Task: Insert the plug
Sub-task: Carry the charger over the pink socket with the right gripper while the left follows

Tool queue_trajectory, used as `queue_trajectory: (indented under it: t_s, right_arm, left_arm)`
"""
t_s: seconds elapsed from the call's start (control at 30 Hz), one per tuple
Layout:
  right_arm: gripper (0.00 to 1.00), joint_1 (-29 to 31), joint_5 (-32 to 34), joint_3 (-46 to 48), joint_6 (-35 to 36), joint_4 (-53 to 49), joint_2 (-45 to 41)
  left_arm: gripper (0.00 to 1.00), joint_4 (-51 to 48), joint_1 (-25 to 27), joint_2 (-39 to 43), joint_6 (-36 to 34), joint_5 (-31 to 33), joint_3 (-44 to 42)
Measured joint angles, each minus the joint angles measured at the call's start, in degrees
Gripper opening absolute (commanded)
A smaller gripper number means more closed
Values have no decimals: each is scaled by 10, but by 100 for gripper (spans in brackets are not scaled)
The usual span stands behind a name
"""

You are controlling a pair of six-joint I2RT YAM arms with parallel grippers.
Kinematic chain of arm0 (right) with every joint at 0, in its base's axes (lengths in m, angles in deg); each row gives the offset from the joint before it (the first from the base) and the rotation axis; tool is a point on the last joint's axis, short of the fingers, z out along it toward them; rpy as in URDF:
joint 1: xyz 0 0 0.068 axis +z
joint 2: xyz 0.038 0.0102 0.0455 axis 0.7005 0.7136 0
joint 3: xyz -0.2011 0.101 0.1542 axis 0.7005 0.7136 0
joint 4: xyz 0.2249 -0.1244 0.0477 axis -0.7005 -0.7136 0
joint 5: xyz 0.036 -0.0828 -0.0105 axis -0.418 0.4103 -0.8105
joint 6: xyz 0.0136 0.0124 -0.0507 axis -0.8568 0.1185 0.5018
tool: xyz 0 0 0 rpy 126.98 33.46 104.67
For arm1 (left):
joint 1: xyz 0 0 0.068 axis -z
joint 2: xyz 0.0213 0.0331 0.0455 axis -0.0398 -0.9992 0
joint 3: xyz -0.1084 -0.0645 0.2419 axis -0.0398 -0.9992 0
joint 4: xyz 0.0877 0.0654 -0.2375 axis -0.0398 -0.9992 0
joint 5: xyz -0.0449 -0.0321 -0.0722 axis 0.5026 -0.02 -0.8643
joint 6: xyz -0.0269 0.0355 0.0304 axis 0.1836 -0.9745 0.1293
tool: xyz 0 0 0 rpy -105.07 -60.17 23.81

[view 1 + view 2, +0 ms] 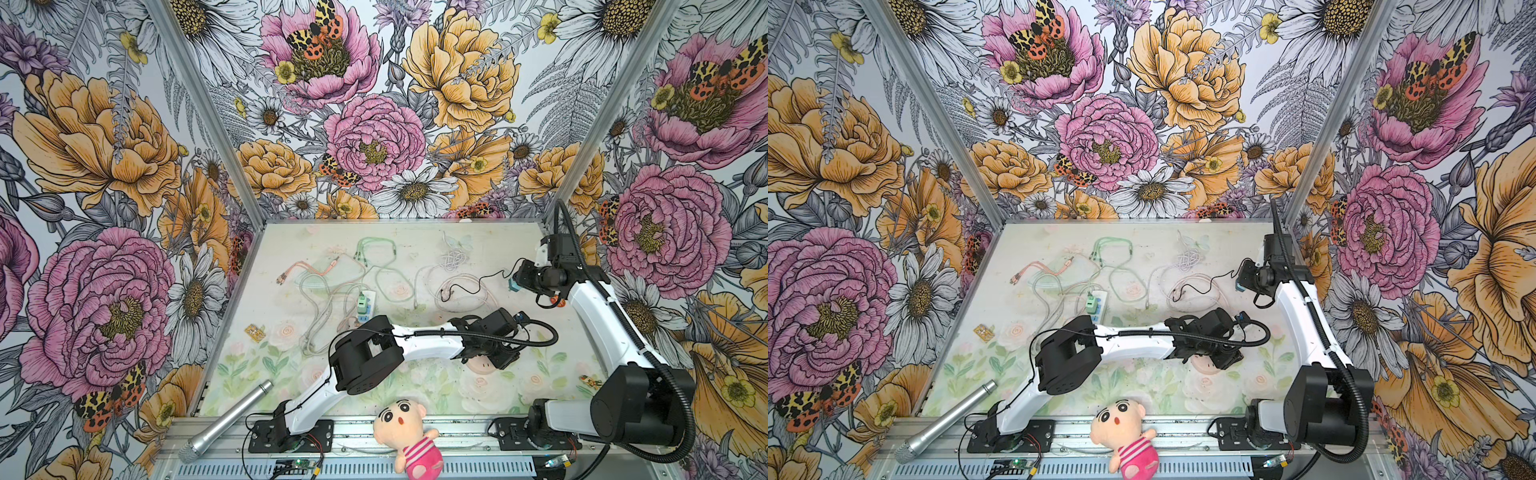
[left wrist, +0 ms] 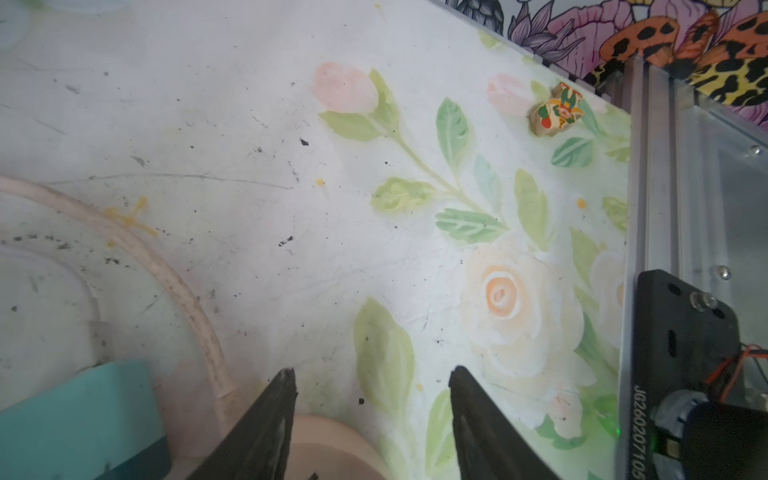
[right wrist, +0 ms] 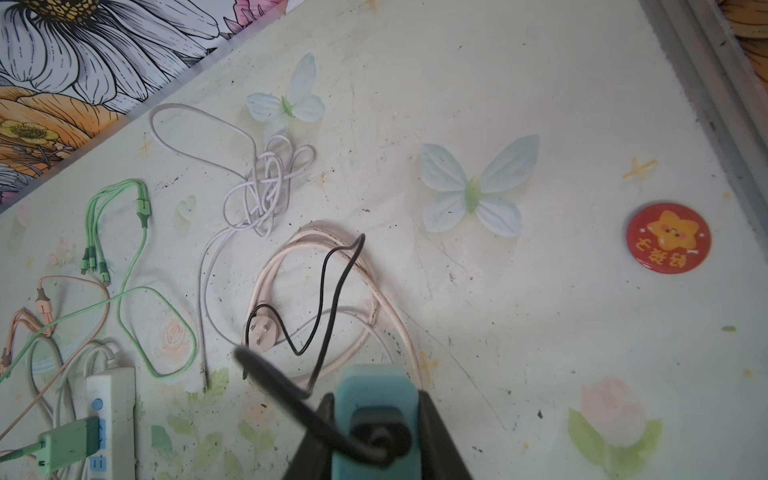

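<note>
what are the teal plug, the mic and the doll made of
Teal plug: likely moulded plastic, matte, with even colour and rounded edges.
Mic: seemingly metal, with a brushed silver sheen and a mesh head.
Doll: plush fabric, fuzzy and soft-edged, with a striped pink body.

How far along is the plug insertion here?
Done: right gripper is shut on the teal plug, held aloft. In hand: left gripper hovers open over what looks like a pink round socket. Left: carrying the plug over and pushing it in.
</note>
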Motion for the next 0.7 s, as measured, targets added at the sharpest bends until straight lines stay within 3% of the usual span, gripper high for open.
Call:
queue_trajectory:
  t_s: [0.2, 0.47, 0.7]
  right_arm:
    - [0, -2, -6, 0, 0, 0, 0]
    - [0, -2, -18, 2, 0, 0, -10]
    - [0, -2, -31, 2, 0, 1, -16]
  left_arm:
    - [59, -26, 8, -5, -22, 15, 8]
    - [56, -83, 23, -5, -63, 92, 19]
    - [54, -97, 17, 36, -83, 137, -49]
